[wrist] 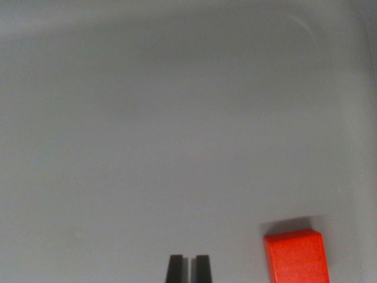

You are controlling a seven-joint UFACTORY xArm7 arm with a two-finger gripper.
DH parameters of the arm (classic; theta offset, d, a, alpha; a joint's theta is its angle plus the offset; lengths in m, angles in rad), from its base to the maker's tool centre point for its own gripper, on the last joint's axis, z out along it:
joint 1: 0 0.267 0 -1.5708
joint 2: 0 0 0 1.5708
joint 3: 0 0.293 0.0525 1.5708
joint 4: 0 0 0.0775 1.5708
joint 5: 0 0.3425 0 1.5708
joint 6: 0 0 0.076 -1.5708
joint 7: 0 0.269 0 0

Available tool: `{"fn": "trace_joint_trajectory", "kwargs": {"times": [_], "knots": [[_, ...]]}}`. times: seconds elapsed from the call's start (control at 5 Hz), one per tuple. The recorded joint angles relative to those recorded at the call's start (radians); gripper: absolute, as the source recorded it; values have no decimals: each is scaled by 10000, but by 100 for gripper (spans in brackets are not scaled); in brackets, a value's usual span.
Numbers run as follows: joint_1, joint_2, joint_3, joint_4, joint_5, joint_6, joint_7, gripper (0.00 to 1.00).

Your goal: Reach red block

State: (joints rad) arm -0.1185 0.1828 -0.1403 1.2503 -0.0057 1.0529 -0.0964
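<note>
We look down on a plain pale grey surface (177, 130) that fills almost the whole wrist view, smooth and evenly lit, with a faint curved edge (306, 26) showing near the upper right corner, where the grey turns slightly darker toward the top. The left part of the view holds nothing but this grey floor.

Moving toward the middle, at the bottom edge, we see the gripper (189, 270): two dark fingertips (175, 269) rising just into the frame, standing side by side with only a thin sliver of grey between them. We read the jaws as drawn together, with nothing held between them.

Further to the wrist view's right, in the lower right corner, lies the red block (296, 256). Its top face is bright red and roughly rectangular, cut off by the bottom of the frame, and a dark shadow (288, 226) sits along its upper side. The block rests on the grey surface, apart from the fingertips, with bare grey between them.
</note>
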Motion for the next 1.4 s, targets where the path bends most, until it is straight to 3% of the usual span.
{"fn": "trace_joint_trajectory", "kwargs": {"times": [0.2,0.4,0.6,0.8,1.0,1.2,1.4], "knots": [[0,0,0,0,0,0,0,0],[-109,176,-99,-332,20,-466,-56,0],[-109,176,-99,-332,20,-466,-56,0],[-217,350,-198,-659,40,-927,-112,0],[-217,350,-198,-659,40,-927,-112,0],[-320,518,-292,-974,60,-1370,-165,0],[-320,518,-292,-974,60,-1370,-165,0]]}}
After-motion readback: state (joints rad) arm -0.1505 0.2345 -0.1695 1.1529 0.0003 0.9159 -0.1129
